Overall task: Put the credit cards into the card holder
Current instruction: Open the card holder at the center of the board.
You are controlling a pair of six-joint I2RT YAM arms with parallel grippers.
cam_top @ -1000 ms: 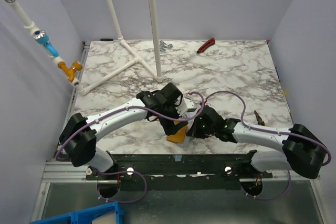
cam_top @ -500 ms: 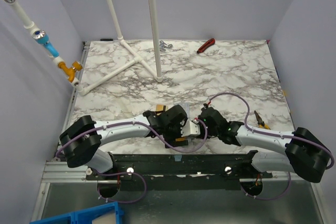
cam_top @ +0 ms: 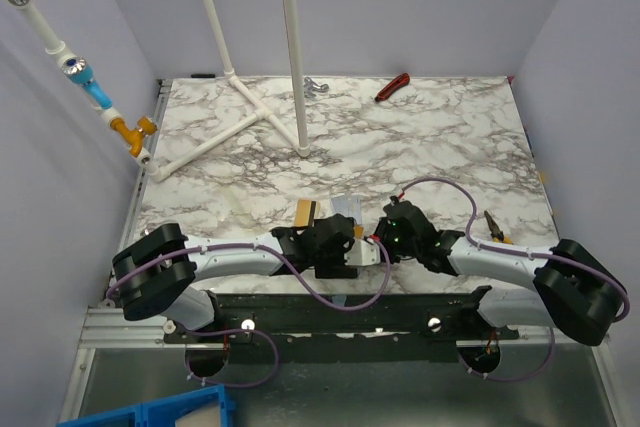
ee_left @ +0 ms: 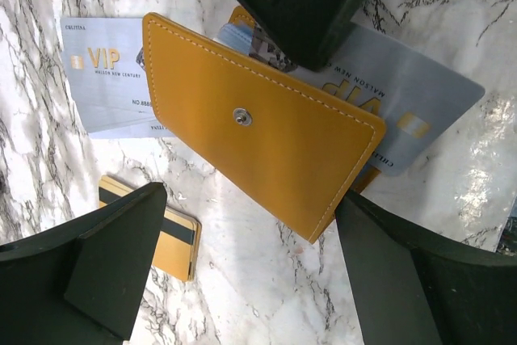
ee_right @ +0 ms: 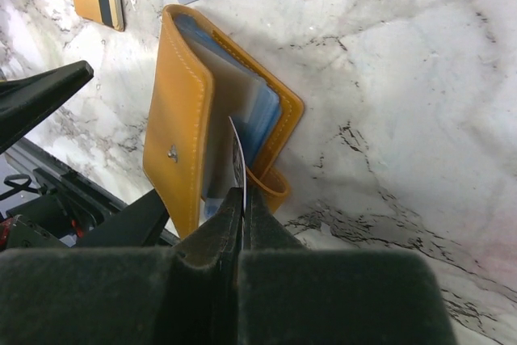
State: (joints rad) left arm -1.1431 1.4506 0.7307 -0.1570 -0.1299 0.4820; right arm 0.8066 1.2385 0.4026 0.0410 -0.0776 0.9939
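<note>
Two cards: one grey-blue card [ee_left: 404, 103] is held at the card holder's opening, another lies flat beside the holder.

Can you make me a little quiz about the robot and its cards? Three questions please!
1. True or false: the left gripper is squeezing the card holder.
2. Which card lies alone on the marble table, apart from the holder?
A. a red card
B. the gold-tan card with a dark stripe
C. a green card
3. Fill in: the right gripper is shut on the edge of a thin ____.

Key:
1. False. Its jaws stand open above the holder.
2. B
3. card, the grey-blue card going into the holder.
</note>
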